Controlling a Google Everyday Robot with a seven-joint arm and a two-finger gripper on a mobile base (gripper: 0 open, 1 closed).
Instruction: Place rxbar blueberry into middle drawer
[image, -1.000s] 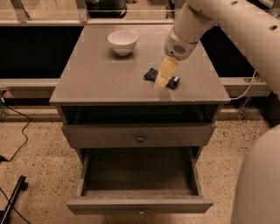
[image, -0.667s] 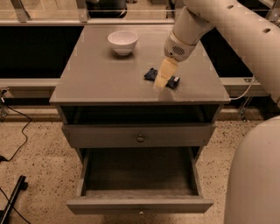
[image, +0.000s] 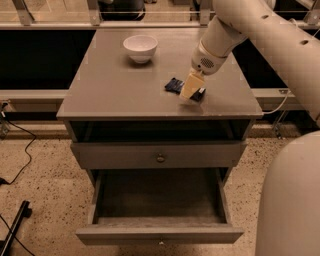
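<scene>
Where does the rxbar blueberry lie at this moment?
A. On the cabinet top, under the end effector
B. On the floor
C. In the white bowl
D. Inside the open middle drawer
A: the rxbar blueberry lies flat on the cabinet top, and the end effector is down over its middle.
</scene>
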